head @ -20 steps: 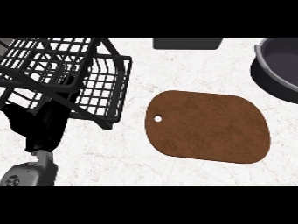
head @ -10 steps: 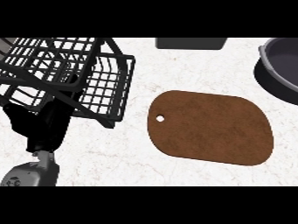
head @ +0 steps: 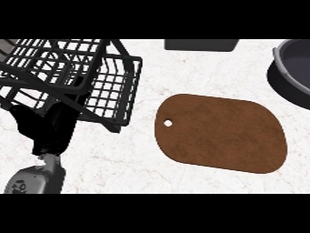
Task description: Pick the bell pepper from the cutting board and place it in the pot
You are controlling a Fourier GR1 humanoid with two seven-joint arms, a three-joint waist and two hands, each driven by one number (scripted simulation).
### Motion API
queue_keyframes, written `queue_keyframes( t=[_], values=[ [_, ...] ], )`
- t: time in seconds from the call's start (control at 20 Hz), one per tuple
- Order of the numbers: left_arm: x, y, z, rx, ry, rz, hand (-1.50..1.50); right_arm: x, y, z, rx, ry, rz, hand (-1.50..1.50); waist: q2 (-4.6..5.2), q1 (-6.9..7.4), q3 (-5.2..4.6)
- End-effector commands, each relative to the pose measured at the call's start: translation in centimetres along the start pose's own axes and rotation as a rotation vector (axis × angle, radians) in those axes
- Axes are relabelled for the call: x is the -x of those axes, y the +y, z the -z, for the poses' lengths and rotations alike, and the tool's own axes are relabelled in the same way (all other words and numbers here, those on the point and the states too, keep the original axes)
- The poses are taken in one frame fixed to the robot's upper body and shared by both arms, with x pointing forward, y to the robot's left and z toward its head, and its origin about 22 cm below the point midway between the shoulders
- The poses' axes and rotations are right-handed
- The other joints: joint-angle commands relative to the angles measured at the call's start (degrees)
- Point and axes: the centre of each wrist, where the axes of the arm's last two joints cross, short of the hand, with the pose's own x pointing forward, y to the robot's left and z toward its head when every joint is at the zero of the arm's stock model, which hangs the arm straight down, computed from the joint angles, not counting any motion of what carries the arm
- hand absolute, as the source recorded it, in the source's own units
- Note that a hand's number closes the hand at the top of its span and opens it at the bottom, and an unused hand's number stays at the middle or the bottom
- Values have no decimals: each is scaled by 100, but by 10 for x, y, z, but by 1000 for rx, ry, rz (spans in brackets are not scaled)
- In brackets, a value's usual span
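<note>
The brown cutting board (head: 221,133) lies on the white counter right of centre, and its top is bare. No bell pepper shows anywhere in the head view. The dark grey pot (head: 302,75) stands at the upper right, cut off by the view's edge. What shows of its inside holds nothing. My left hand (head: 50,129) rests at the lower left, open with fingers up, partly behind the wire rack and well left of the board. My right hand is out of view.
A black wire dish rack (head: 70,77) fills the upper left and overhangs my left hand. A dark flat object (head: 201,44) sits at the top edge, above the board. White counter lies between the rack, the board and the pot.
</note>
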Motion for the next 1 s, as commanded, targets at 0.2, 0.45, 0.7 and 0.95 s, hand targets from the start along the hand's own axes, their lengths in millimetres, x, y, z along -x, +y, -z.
queue_keyframes(
  t=[0.2, 0.45, 0.7, 0.95],
  values=[
    [-2, 9, 7, 15, -15, 2, 0, 8, 47, 8, -172, 172, 212, -150, 32, 36, 3],
    [-5, 9, -6, 5, 12, 5, 0, 17, 60, 5, -135, 155, 434, -150, 13, 59, 12],
    [6, -8, -8, 11, 4, 15, 0, 24, 33, 3, 166, 107, 615, -150, 17, 21, 18],
    [-9, 0, 6, -9, -21, 12, 0, 47, -5, -9, 316, 131, 658, -150, 30, -15, 14]
  ],
)
